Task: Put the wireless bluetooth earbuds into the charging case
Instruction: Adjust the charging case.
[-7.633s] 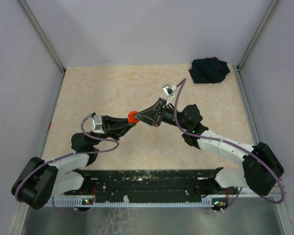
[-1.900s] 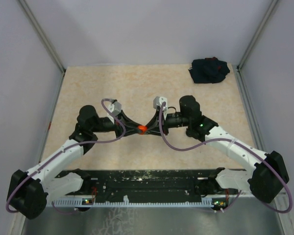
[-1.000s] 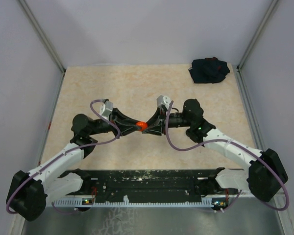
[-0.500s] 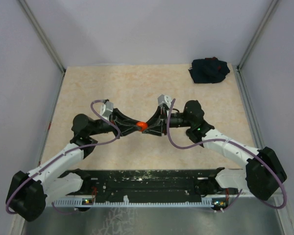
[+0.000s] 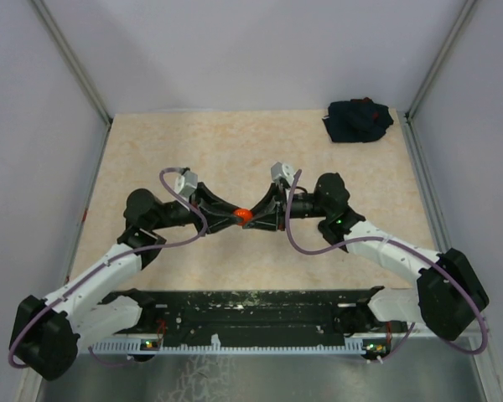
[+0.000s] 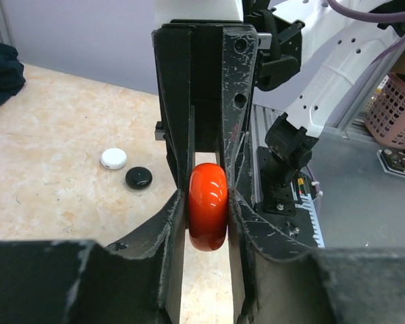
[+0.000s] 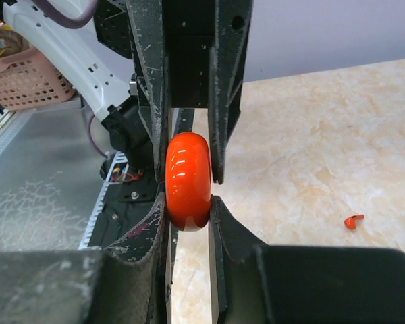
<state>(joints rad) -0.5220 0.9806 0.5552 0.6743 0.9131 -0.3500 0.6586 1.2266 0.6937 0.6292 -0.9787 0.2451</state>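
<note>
A glossy red round charging case [image 5: 244, 215] hangs above the middle of the table, pinched from both sides. My left gripper [image 5: 233, 216] comes in from the left and is shut on the case [image 6: 208, 206], which shows edge-on between its fingers. My right gripper [image 5: 256, 216] comes in from the right and is shut on the same case [image 7: 187, 181]. Each wrist view has the other gripper's fingers just beyond the case. One tiny red earbud [image 7: 354, 221] lies on the table in the right wrist view. The other earbuds are out of view.
A white puck [image 6: 113, 158] and a black puck [image 6: 139, 177] lie side by side on the tabletop in the left wrist view. A dark cloth bundle [image 5: 358, 121] sits in the back right corner. The black base rail [image 5: 251, 310] runs along the near edge.
Both arms stay almost still around the red case. The left arm has edged slightly to the right over the last second.
</note>
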